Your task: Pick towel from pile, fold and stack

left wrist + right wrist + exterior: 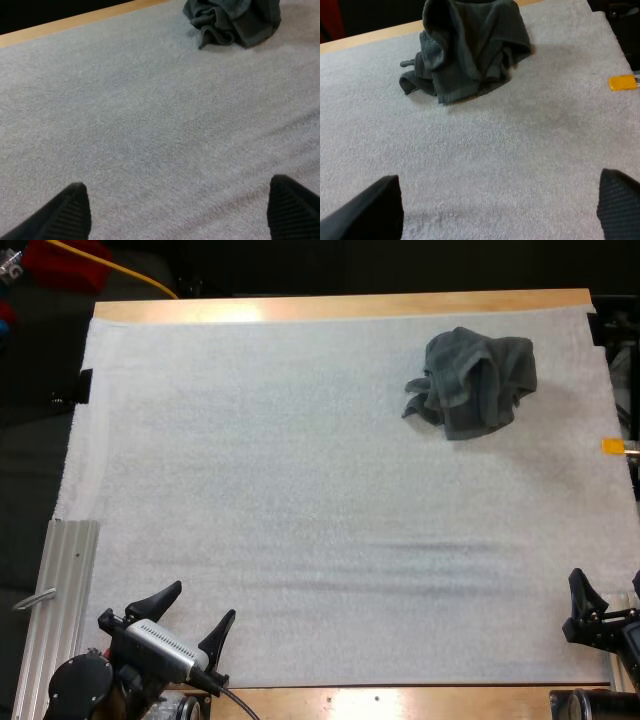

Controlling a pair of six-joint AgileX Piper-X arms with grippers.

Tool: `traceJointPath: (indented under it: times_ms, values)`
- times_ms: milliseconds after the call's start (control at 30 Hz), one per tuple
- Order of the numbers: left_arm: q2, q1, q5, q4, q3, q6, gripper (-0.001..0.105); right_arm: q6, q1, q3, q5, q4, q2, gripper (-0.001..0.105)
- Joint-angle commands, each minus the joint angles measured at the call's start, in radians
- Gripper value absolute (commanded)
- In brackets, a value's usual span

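The left jaws stood wide open at the near left corner of the white mat (pixel 300 500), their two black fingers (pixel 166 596) splayed apart and holding nothing; in the left wrist view the ribbed fingertips (pixel 70 212) sat far apart with bare mat between them; they did not touch the mat; further right and towards the far side, the crumpled dark grey-green towel (pixel 475 380) lay in a heap on the mat, close to the strip of wooden tabletop (pixel 340 308) beyond it and well apart from both arms; its folds covered its own underside, and its far part was cut off in the left wrist view; the right jaws, at the near right corner of the mat, were partly cut off at the edge of the high view, where one finger (pixel 582 590) showed clearly; the right wrist view had both fingertips (pixel 375 210) spread wide over the mat, empty, with the towel ahead of them and untouched
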Motion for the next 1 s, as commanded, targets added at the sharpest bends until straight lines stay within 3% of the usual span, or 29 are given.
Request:
traceJointPath:
  times_ms: [0, 133, 267, 467, 967]
  values:
    - [-0.132, -0.002, 0.018, -0.011, 0.002, -0.004, 0.070, -0.002, 0.001, -0.010, -0.010, -0.005, -0.035, 0.077]
    - [-0.132, -0.002, 0.073, -0.016, 0.002, -0.004, 0.070, -0.002, 0.001, -0.013, -0.051, 0.001, -0.020, 0.077]
    - [-0.132, -0.002, 0.079, -0.023, -0.002, -0.010, 0.070, -0.002, 0.001, -0.035, -0.077, 0.001, 0.011, 0.077]
    - [-0.109, -0.002, 0.132, -0.084, -0.013, -0.070, 0.070, -0.010, 0.001, -0.110, -0.115, 0.001, 0.102, 0.077]
    - [0.213, -0.071, 0.153, -0.169, -0.171, -0.072, 0.070, -0.144, 0.001, -0.333, -0.213, -0.002, 0.397, 0.077]
